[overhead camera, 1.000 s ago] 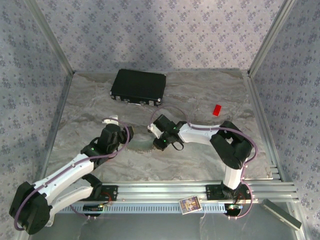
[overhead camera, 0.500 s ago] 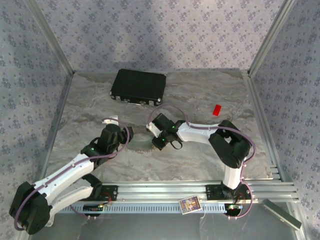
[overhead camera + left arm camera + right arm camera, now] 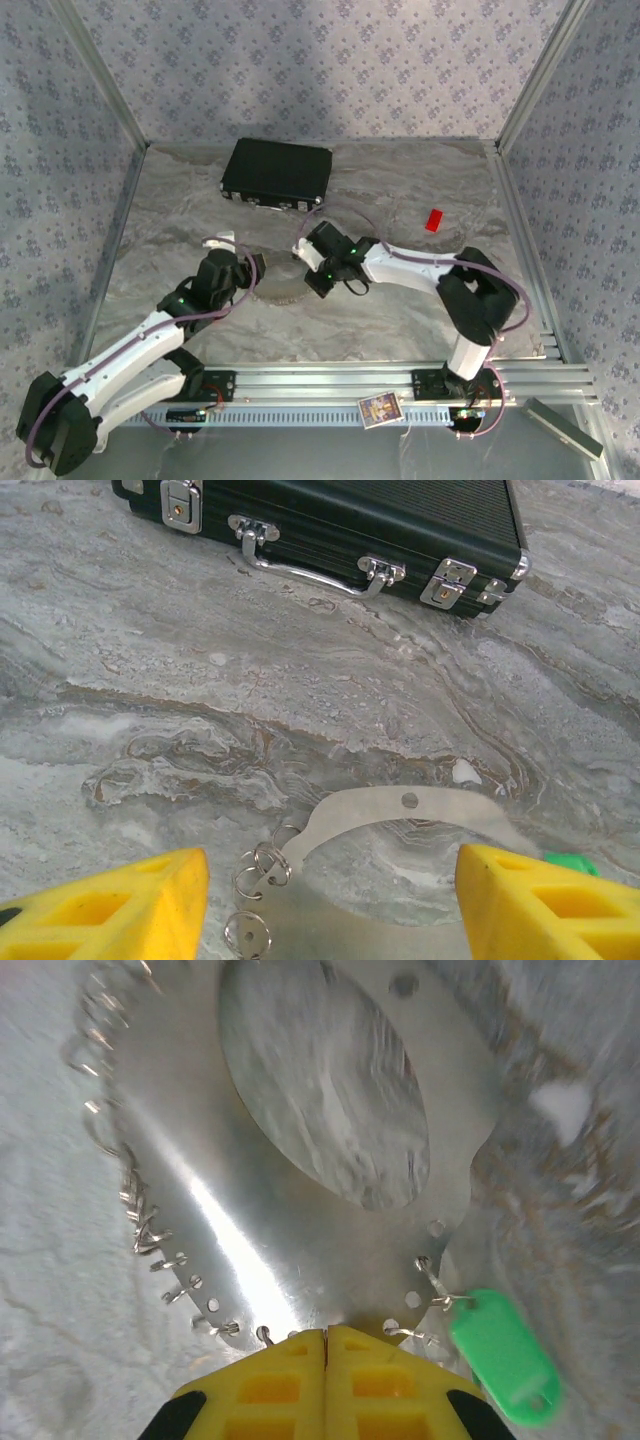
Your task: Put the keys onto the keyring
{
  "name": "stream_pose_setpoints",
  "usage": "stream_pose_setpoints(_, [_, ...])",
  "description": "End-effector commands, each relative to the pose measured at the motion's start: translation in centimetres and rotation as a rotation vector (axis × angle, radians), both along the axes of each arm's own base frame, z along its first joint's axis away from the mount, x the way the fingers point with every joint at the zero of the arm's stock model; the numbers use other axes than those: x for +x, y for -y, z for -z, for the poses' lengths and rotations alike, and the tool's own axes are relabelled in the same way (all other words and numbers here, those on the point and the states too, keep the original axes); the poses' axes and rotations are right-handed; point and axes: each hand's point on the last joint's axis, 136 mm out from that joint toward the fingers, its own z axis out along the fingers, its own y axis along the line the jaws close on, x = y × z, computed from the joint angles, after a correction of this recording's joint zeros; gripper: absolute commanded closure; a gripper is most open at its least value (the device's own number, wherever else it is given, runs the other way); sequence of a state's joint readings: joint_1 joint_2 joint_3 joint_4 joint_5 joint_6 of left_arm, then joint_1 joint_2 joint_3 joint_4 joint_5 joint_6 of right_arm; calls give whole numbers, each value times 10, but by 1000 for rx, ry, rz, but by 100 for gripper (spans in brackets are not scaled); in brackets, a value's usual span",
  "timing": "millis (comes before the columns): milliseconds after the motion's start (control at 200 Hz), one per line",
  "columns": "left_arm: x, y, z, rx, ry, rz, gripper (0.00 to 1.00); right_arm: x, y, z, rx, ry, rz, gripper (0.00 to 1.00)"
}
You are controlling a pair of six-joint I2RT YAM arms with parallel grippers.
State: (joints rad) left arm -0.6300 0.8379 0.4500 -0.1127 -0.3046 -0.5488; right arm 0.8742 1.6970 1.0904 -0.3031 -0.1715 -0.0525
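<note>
Closed tight, the right claw [image 3: 326, 1340] appears to pinch the rim of the keyring [image 3: 300, 1240]. The keyring is a flat silver plate with holes along its edge, held up over the middle of the table [image 3: 400, 320]. We judge that this grip is meant to steady it. A green key tag [image 3: 498, 1355] hangs from a wire loop on the rim. Our left claw [image 3: 330, 880] stands open, straddling the opposite side near the small split rings [image 3: 262, 865], likely ready to brace it.
</note>
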Motion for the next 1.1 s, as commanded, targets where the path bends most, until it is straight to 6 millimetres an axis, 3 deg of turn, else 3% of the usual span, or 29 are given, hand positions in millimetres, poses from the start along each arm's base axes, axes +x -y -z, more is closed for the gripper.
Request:
stream_pose_setpoints(0, [3, 7, -29, 17, 70, 66, 36, 1, -3, -45, 86, 118, -32, 100])
stream_pose_setpoints(165, [2, 27, -54, 25, 138, 206, 38, 2, -6, -87, 199, 206, -64, 100])
stream_pose_setpoints(385, [-14, 63, -81, 80, 244, 501, 45, -10, -9, -125, 323, 261, -184, 100])
stream_pose_setpoints(650, [-49, 89, -82, 220, 326, 858, 62, -23, -4, -142, 435, 320, -310, 100])
stream_pose_setpoints(810, [-70, 103, -77, 206, 373, 1027, 62, -35, -2, -147, 475, 338, -383, 100])
stream_pose_setpoints(1094, [-81, 119, -75, 128, 432, 1128, 64, -49, -4, -149, 505, 321, -458, 100])
